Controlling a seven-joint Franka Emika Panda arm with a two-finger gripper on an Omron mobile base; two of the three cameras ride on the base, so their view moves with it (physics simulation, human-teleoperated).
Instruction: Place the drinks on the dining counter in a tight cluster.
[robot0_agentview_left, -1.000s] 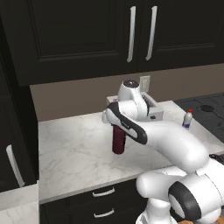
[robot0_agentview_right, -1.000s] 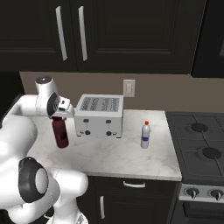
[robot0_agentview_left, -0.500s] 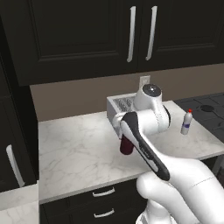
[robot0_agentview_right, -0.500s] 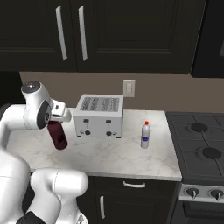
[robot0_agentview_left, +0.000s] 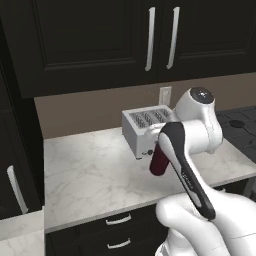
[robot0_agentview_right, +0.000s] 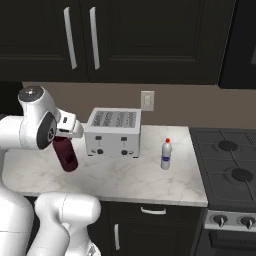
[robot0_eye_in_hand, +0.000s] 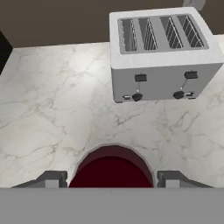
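Claw (robot0_eye_in_hand: 112, 179) is clamped on the maroon bottle (robot0_agentview_right: 66, 154): in hand view I see one finger tip on each side of the bottle's rounded dark-red body, touching it. Bottle is lifted clear of the marble counter (robot0_agentview_left: 90, 170); in right base view it hangs tilted, bottom end swung away from me, w/ counter surface visible under it. In left base view the bottle (robot0_agentview_left: 159, 161) shows partly, behind the arm's dark-trimmed link. Cap end is hidden by the hand, can't see it.

Silver toaster (robot0_agentview_right: 113, 132) sits near the back wall, just right of the held bottle in right base view; four slots on top, knobs on the front face. Bottle and toaster look apart, not touching.

Small pale bottle (robot0_agentview_right: 166, 154) w/ red cap stands upright on the counter right of the toaster, betw. it and the stove (robot0_agentview_right: 231, 175).

Dark cabinets (robot0_agentview_left: 100, 40) above, wall outlet (robot0_agentview_right: 147, 101) behind toaster.
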